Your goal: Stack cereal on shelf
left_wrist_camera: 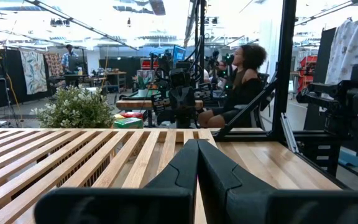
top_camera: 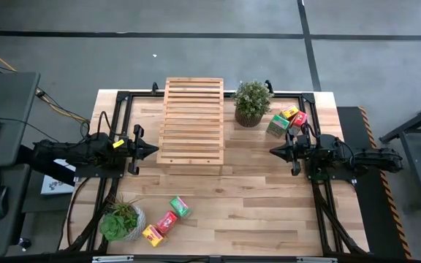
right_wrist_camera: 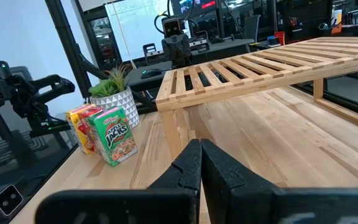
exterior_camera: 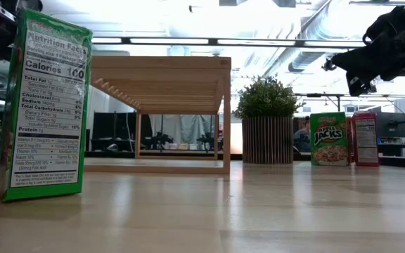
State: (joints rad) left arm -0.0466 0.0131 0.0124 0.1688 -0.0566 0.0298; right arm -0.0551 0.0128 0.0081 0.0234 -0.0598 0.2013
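Workshop clutter behind, wooden counter (top_camera: 269, 212) below: both hands clenched and empty, nothing stacked yet. Left hand (top_camera: 150, 150) hovers beside the slatted shelf (top_camera: 192, 120); right hand (top_camera: 276, 150) sits near three cereal boxes (top_camera: 288, 120), probably its first pick once opened.

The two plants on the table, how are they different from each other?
The plant by the shelf is a round, bushy clump of small pale leaves in a brown ribbed pot; the plant at the table's near left corner has long, spiky, brighter green leaves in a white patterned pot. The bushy one stands right beside the wooden shelf; the spiky one stands far from it. Both stand upright next to a group of three cereal boxes.
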